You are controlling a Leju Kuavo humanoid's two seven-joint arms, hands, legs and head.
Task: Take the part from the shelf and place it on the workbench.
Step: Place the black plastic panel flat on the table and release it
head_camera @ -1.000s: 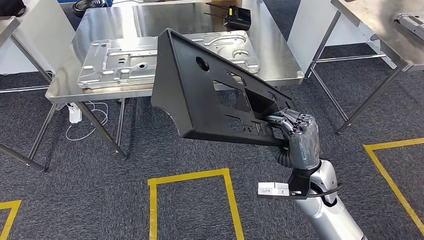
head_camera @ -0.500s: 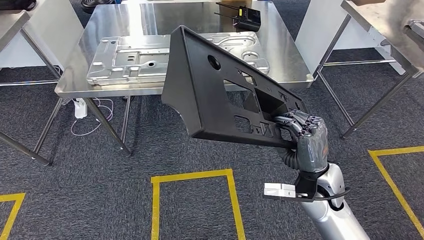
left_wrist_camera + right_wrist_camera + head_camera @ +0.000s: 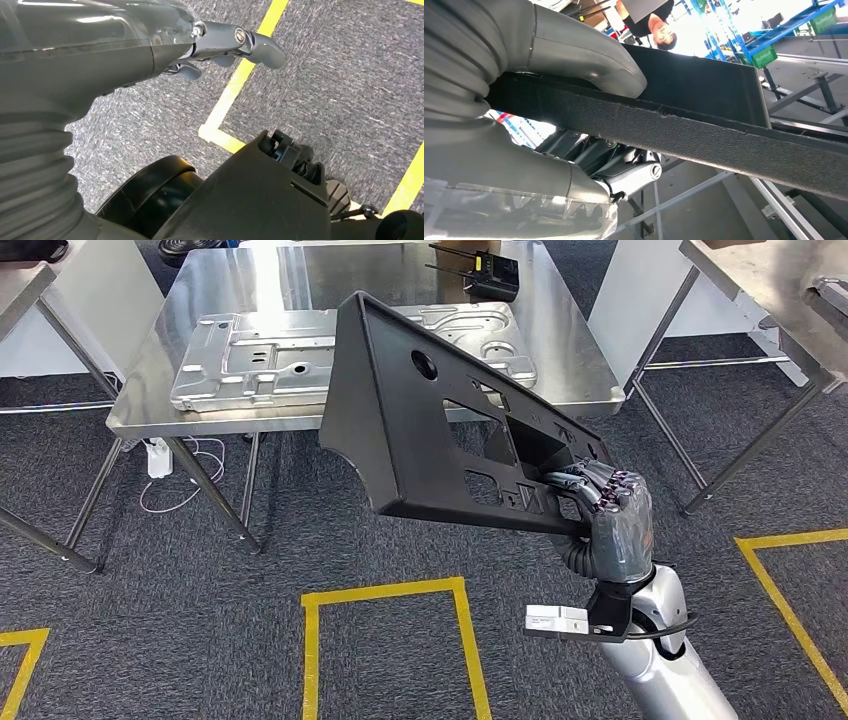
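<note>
The shiny stainless-steel surface (image 3: 300,280) stands ahead of the right hand and off to its left, well apart from it, with grey carpet and yellow floor tape between. That is the relation the coming move seems to turn on: the carried piece must travel forward and leftward from the hand to reach bare steel.

Lying flat on that surface is a large stamped silver metal panel (image 3: 250,360), taking up much of the near half. Beyond it, at the far edge, sits a small black tray-like object (image 3: 485,270). Any free space looks to be beyond the panel or beside it, so I judge the set-down will need care.

The task's thing, a long black moulded plastic part (image 3: 420,430) with cut-out windows and a round hole, is held up in the air, tilted on edge. Its long axis runs from the hand up and away to the left, so its far tip overlaps the surface's near edge in the head view, though it hangs short of it.

The right hand (image 3: 605,515) grips the part's near end, fingers curled through an opening and thumb pressed on the rim.

The left hand (image 3: 220,45) hangs low over the carpet, fingers stretched out open and holding nothing.
</note>
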